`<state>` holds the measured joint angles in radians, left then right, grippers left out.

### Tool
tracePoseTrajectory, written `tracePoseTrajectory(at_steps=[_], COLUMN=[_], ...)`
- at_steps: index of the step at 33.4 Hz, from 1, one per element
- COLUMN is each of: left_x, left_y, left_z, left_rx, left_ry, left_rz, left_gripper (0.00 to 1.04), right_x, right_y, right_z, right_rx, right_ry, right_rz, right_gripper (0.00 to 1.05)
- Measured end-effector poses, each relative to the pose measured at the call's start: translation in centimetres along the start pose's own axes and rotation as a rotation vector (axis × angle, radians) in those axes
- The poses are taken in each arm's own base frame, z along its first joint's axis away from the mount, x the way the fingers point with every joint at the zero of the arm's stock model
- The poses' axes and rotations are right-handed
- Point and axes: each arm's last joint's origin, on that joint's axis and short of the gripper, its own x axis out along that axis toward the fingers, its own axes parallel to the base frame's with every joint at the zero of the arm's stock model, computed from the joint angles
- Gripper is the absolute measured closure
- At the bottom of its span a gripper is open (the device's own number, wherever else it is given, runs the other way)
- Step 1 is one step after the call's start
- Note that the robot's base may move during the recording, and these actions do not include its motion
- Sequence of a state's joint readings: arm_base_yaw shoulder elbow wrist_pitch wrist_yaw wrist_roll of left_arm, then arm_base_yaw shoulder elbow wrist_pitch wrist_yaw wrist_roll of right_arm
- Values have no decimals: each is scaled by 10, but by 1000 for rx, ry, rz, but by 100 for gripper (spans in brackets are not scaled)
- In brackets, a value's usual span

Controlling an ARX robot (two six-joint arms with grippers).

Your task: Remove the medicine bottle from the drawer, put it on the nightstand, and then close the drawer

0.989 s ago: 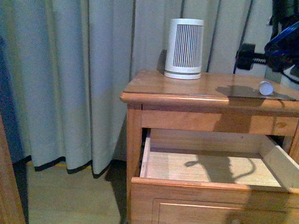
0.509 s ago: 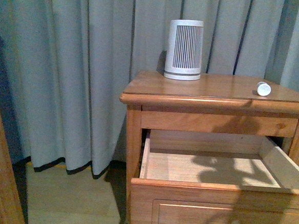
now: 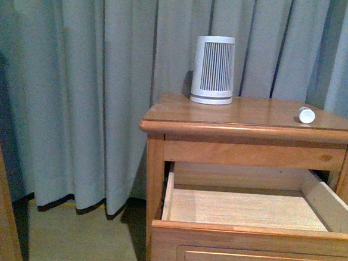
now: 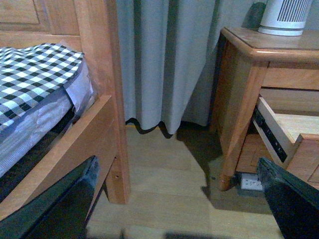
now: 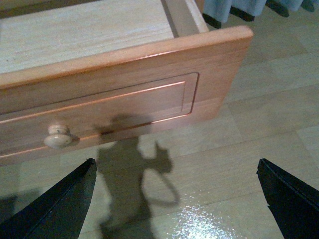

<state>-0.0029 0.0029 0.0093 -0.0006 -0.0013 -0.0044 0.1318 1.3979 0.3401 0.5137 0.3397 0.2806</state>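
The medicine bottle (image 3: 306, 115) lies on its side near the right end of the nightstand (image 3: 246, 119) top. The upper drawer (image 3: 246, 210) stands pulled out, its pale inside empty. In the right wrist view the drawer front (image 5: 124, 94) and its round knob (image 5: 59, 137) lie ahead of my right gripper (image 5: 177, 199), which is open, empty and above the floor in front of the drawer. My left gripper (image 4: 179, 199) is open and empty, well above the floor, facing the gap between the bed and the nightstand (image 4: 259, 55). Neither arm shows in the front view.
A ribbed white device (image 3: 213, 70) stands at the back of the nightstand top. Grey curtains (image 3: 93, 89) hang behind. A wooden bed frame (image 4: 94, 124) with a checked mattress (image 4: 35, 74) stands left of the nightstand. A socket (image 4: 250, 182) box lies on the floor under the nightstand.
My right arm hung over the bottle on the top a second ago and has left the front view. The bottle stays on the nightstand. The camera view has tilted slightly.
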Motion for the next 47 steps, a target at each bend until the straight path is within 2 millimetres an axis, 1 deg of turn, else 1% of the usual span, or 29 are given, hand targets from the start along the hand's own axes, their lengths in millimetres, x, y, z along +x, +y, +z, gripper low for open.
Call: tracePoseTrajectory(at_steps=[2,4,9,11,14,17,18,22,25,27,30,35,44,47], left_x=[0,0,0,0,0,0,0,0,0,0,0,0,0,0], left_y=[0,0,0,0,0,0,0,0,0,0,0,0,0,0], left_z=[0,0,0,0,0,0,0,0,0,0,0,0,0,0], left_rx=[0,0,0,0,0,0,0,0,0,0,0,0,0,0], left_ry=[0,0,0,0,0,0,0,0,0,0,0,0,0,0], left_rz=[0,0,0,0,0,0,0,0,0,0,0,0,0,0], left_gripper=[7,7,7,7,7,7,7,7,7,7,7,7,7,7], right_x=[14,25,63,74,100,121,131,165,194,208,226,237,238,234], right_y=[3,7,23,27,36,44,47,59,69,74,79,82,80,76], right_z=[-8,-11,-5,-3,-4,2,4,29,55,68,82,90,91,89], right_rx=[-13,-18,-44,-52,-84,-97,-104,-108,-122,-127,-128,-138,-149,-138], right_ry=[11,11,-50,-60,-32,-31,-35,-91,-133,-139,-137,-130,-126,-132], right_rz=[1,2,18,22,31,22,19,-1,-15,-23,-38,-43,-42,-42], right_gripper=[7,7,7,7,7,7,7,7,7,7,7,7,7,7])
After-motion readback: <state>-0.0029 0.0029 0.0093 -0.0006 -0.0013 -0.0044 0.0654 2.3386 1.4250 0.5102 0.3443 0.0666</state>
